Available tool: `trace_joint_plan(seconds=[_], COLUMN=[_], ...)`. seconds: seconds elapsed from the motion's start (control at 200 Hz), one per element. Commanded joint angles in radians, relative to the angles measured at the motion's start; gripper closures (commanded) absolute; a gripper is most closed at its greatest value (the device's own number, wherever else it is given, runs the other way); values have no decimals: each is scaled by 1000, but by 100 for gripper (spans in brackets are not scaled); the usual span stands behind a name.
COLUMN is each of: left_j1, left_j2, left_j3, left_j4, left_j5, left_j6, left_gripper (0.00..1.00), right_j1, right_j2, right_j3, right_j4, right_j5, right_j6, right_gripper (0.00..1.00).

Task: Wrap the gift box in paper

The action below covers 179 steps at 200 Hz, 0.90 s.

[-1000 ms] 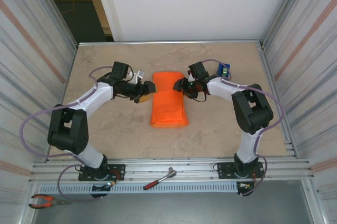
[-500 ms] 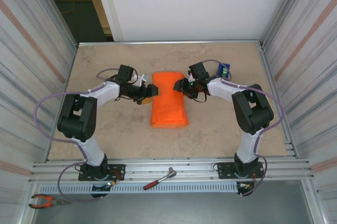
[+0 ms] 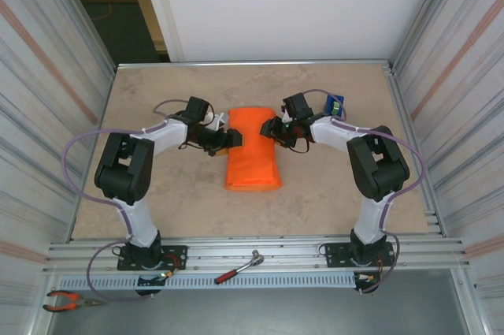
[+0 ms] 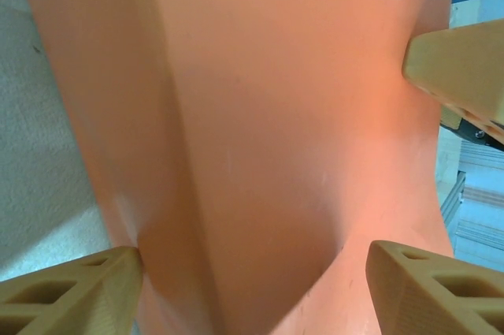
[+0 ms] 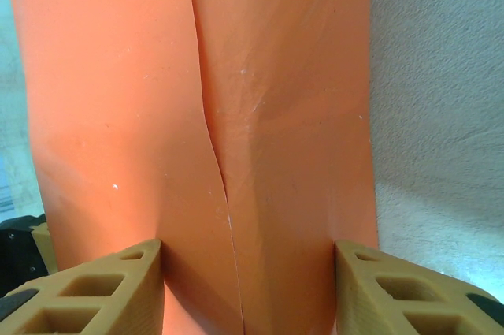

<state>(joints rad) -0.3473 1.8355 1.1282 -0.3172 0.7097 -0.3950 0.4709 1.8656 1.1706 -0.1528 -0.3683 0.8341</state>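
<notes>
The orange paper [image 3: 253, 151] lies folded into a long bundle at the table's middle, and the gift box is hidden under it. My left gripper [image 3: 224, 139] stands open against the bundle's upper left edge. In the left wrist view the left gripper [image 4: 252, 292] has its tan fingers [image 4: 71, 292] spread wide over the paper [image 4: 260, 130]. My right gripper [image 3: 272, 128] is at the upper right edge. In the right wrist view the right gripper [image 5: 248, 288] is open and straddles the paper [image 5: 197, 114] where one flap overlaps the other along a seam.
A blue tape dispenser [image 3: 335, 104] sits behind the right arm near the back right. A red-handled ratchet [image 3: 239, 268] lies on the front rail and pliers [image 3: 67, 299] at the front left. Corrugated walls close in both sides.
The left arm has folded in closer and its gripper slid right onto the paper's left edge. The right gripper has narrowed slightly and stayed in place.
</notes>
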Motion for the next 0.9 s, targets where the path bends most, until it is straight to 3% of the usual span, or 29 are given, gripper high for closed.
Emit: trace_joint_plan(seconds=[0.0, 0.336, 0.892], left_j1=[-19, -66, -88], left_j2=[-36, 21, 43], left_j3=[39, 32, -28], left_j4=[-22, -40, -113], left_j5=[-23, -119, -291], left_j6=[30, 49, 65], left_gripper=[24, 25, 34], right_j1=[4, 12, 15], right_j2=[16, 26, 33], right_j3=[-42, -28, 13], right_j4=[-70, -71, -98], right_j5=[32, 29, 10], right_j6=[5, 10, 0], right_gripper=[50, 50, 50])
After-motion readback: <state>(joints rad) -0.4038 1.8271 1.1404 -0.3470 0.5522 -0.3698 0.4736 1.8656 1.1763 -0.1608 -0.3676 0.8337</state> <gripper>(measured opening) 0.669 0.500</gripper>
